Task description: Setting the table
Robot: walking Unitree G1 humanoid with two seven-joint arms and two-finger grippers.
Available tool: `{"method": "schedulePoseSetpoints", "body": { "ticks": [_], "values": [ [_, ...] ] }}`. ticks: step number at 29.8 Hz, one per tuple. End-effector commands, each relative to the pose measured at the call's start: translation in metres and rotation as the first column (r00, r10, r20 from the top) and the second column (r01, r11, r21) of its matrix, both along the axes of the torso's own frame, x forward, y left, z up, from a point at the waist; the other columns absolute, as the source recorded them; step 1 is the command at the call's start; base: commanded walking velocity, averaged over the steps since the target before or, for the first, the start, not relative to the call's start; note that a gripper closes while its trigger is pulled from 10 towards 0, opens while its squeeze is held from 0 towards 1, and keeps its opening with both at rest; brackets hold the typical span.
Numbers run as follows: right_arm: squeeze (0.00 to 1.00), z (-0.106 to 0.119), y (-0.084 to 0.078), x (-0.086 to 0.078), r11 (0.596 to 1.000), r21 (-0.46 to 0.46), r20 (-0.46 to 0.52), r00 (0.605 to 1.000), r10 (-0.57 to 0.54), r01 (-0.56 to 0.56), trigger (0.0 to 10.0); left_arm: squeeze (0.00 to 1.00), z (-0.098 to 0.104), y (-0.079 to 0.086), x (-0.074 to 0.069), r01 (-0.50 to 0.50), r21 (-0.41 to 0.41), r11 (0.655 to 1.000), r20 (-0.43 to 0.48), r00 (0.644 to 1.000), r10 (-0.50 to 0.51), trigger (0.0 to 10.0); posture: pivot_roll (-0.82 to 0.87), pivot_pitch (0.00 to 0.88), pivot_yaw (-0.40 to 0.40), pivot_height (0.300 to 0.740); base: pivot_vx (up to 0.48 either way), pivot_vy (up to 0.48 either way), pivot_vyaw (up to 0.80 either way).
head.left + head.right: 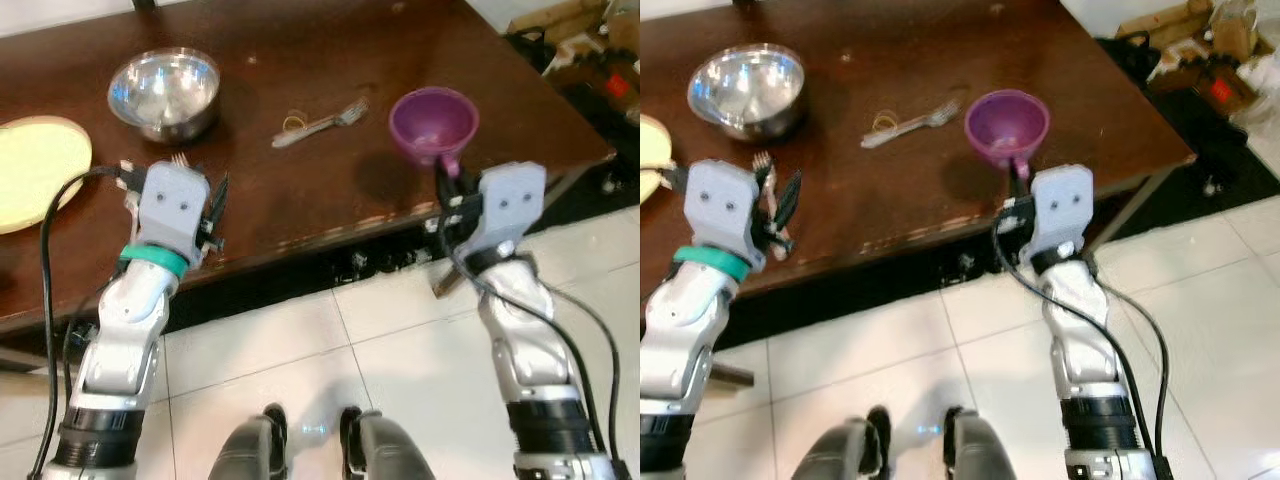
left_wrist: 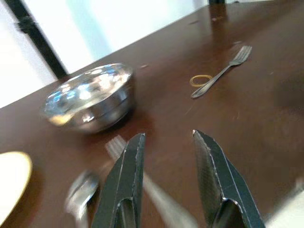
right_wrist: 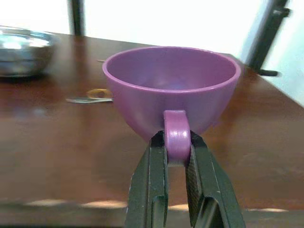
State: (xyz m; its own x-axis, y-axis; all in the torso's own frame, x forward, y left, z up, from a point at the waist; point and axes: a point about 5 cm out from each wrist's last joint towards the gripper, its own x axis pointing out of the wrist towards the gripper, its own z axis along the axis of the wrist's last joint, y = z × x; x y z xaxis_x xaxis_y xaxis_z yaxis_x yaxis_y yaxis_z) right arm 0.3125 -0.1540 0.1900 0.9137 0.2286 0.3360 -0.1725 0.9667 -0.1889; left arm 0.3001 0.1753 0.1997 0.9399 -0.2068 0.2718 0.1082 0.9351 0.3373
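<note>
Your right gripper (image 3: 176,147) has its two black fingers (image 3: 153,175) pressed together on the handle of the purple cup (image 3: 172,88), one pad on each side of the loop. You can see from the head views that the cup is held in the air near the front edge of the dark wooden table (image 1: 300,60), toward its right corner, upright with its handle pointing back at the robot.

Your left gripper (image 2: 166,156) has its fingers (image 2: 127,171) parted, with a clear gap between them and nothing gripped. It hovers low over the table near the front edge on the left side. Just under and ahead of those fingers lies a fork (image 2: 118,145), tines pointing away; beside it is a blurred shiny piece that may be a spoon (image 2: 80,192), though the wrist view is too smeared to be sure.

Further out, a steel bowl (image 1: 163,92) stands beyond the left gripper. A second fork (image 1: 320,124) lies between the bowl and the cup, with a yellow rubber band (image 1: 294,122) touching its handle. A pale yellow plate (image 1: 35,168) rests at the table's left edge, well apart from the cup.
</note>
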Motion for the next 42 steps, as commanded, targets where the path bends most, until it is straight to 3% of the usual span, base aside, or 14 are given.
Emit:
{"method": "schedulePoseSetpoints", "body": {
  "ticks": [1, 42],
  "values": [
    [0.0, -0.0015, -0.0004, -0.0018, 1.0, 0.001, -0.001, 1.0, 0.004, -0.004, 10.0, 0.0, -0.0056, 0.0029, -0.0021, -0.007, -0.003, 1.0, -0.021, 1.0, 0.007, 10.0, 0.01, 0.157, 0.077, 0.74, -0.334, 0.0, 0.0],
    [0.0, -0.0053, 0.0061, -0.0014, 1.0, 0.025, -0.017, 1.0, 0.012, -0.012, 10.0, 0.0, -0.0039, 0.0023, -0.0018, 0.005, -0.001, 1.0, -0.027, 1.0, -0.005, 10.0, 0.02, 0.168, 0.09, 0.74, -0.333, 0.0, 0.0]
  ]
}}
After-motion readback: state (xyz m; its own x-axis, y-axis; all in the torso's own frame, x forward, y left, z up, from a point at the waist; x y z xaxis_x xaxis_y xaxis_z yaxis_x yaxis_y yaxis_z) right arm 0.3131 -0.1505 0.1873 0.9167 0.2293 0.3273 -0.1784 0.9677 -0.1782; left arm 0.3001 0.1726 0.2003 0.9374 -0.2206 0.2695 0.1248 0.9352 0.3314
